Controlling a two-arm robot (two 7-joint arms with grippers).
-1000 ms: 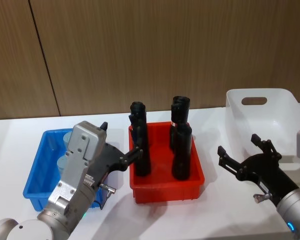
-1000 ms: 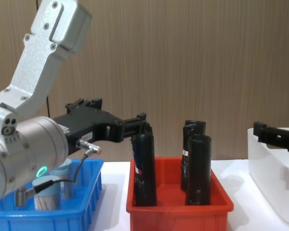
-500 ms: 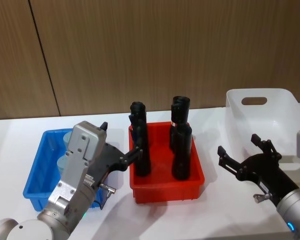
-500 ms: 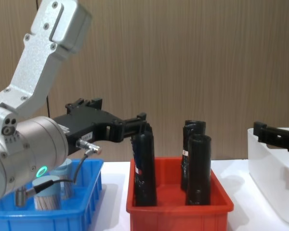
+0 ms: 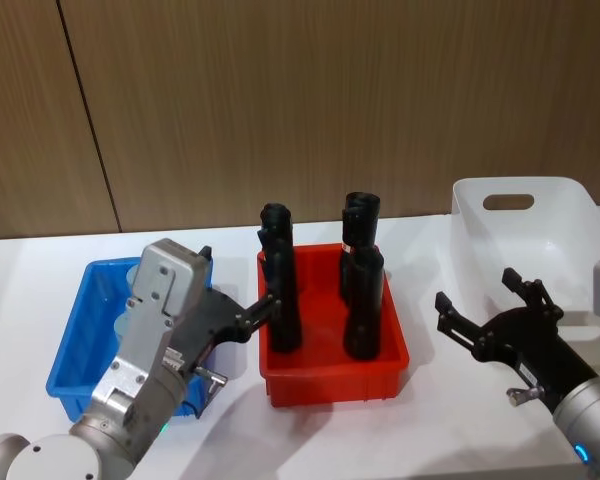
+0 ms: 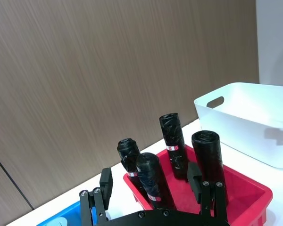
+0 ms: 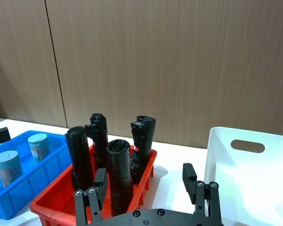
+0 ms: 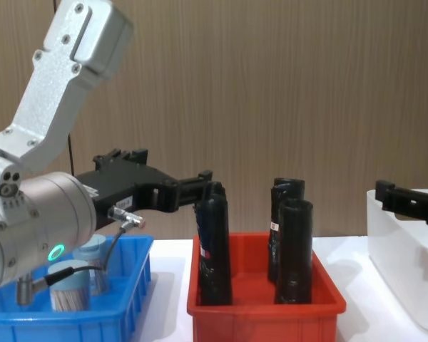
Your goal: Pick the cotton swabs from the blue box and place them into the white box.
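Left arm: shifted slightly toward the robot's left; right arm unchanged.

Left claw (image 5: 238, 285): fingers spread, nothing held, raised above the inner wall of the blue box (image 5: 68, 352), tips pointing toward the red bin (image 5: 330, 382) of black tubes (image 5: 363, 300).

Right claw (image 5: 475, 290): fingers spread, empty, parked just beside the white box (image 5: 540, 235).

Cotton swabs (image 7: 7, 165): two lidded jars, upright in the blue box on the tabletop (image 5: 20, 290).

Key relation: the jars lie below and to the left of the left claw's tips, long axis vertical. The left arm is much nearer, so its claw likely needs to move left and down.
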